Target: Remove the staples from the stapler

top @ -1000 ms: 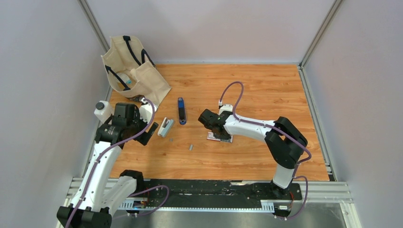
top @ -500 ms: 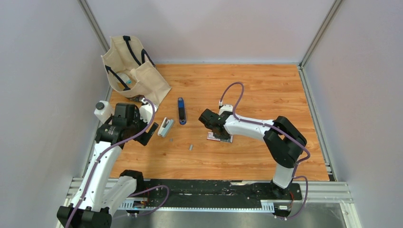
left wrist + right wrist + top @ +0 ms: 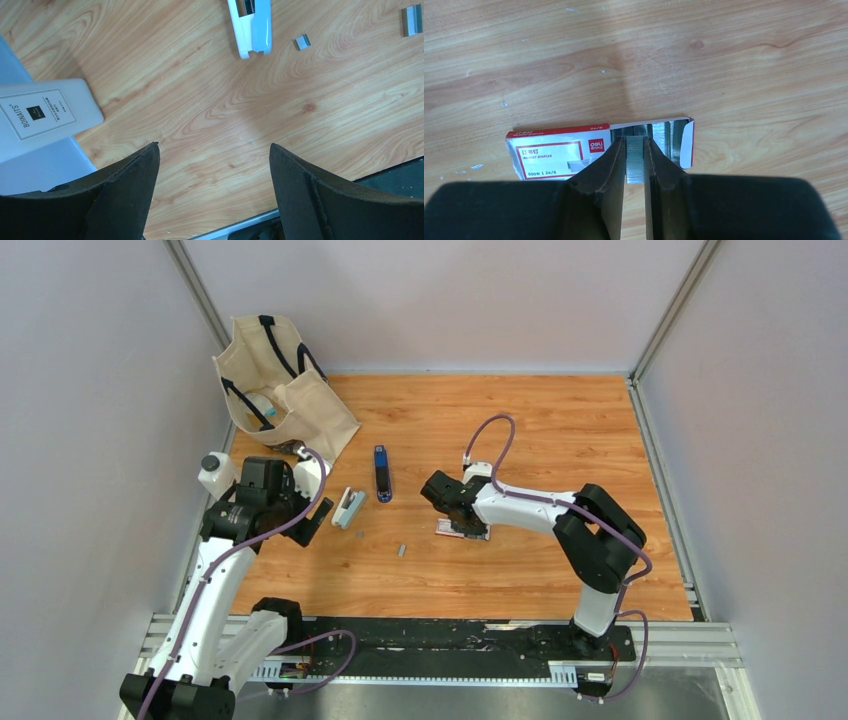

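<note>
Right wrist: we hold staples (image 3: 635,167) pinched at their open box (image 3: 554,152).
Our right end effector (image 3: 634,141) is clamped on this thin, silvery-grey ribbed strip, seemingly to slot it among the box's rows; our left end effector (image 3: 214,150) hangs apart above the worktop (image 3: 200,100) near the white stapler (image 3: 252,25) and 2 loose staple bits (image 3: 302,42).

Your white-and-black jointed arms (image 3: 215,580) are trailing purple cables (image 3: 497,418); the left gripper (image 3: 214,146) and right gripper (image 3: 634,142) are wearing matte-black tapered fingers (image 3: 300,200).
</note>
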Robot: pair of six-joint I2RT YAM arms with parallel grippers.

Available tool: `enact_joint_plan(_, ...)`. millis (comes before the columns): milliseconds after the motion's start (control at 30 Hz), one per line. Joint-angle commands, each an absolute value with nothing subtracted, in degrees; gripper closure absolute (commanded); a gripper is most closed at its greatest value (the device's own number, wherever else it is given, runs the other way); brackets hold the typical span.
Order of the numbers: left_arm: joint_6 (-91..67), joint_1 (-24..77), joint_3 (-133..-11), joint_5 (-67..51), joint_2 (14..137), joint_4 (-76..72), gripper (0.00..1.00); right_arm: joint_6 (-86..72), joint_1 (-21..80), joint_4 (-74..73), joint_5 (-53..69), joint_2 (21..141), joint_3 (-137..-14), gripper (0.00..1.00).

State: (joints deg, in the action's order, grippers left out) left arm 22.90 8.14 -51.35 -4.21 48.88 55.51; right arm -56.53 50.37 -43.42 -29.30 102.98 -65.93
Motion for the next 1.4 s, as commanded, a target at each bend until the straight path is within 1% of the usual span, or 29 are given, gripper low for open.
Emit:
enact_joint_plan(0,23.5,7.9,-51.4,-4.4,48.8,54.8,0.11,-56.1,49.9,-41.6,-30.1,102.1,-64.8,0.80)
enact_joint_plan(233,23.4,7.9,-51.3,-4.4,48.5,54.7,0.11,-55.1,49.8,-39.9,-29.4,102.3,-64.4,0.78)
enact_joint_plan(800,23.4,7.9,-51.0,-5.0,48.4,54.5,0.11,-52.8,49.5,-38.7,-30.1,101.8,-65.2,0.78)
enact_joint_plan(867,23.4,7.9,-50.9,-5.0,48.4,54.5,0.11,-52.6,49.4,-38.5,-30.1,101.9,-65.3,0.76)
enact_joint_plan(967,23.4,7.9,-51.0,-5.2,48.5,54.6,0.11,-52.4,49.5,-38.2,-29.6,101.8,-65.1,0.67)
enact_joint_plan(1000,23.4,7.9,-51.0,-5.2,48.5,54.5,0.11,-52.3,49.4,-38.1,-29.4,101.5,-65.0,0.65)
enact_joint_plan(1133,23.5,7.9,-51.0,-5.3,48.4,54.5,0.11,-51.9,49.5,-37.6,-28.6,99.8,-64.2,0.62)
enact_joint_plan(1367,23.5,7.9,-51.0,-5.5,48.3,54.6,0.11,-51.3,49.7,-38.1,-28.1,95.5,-64.5,0.61)
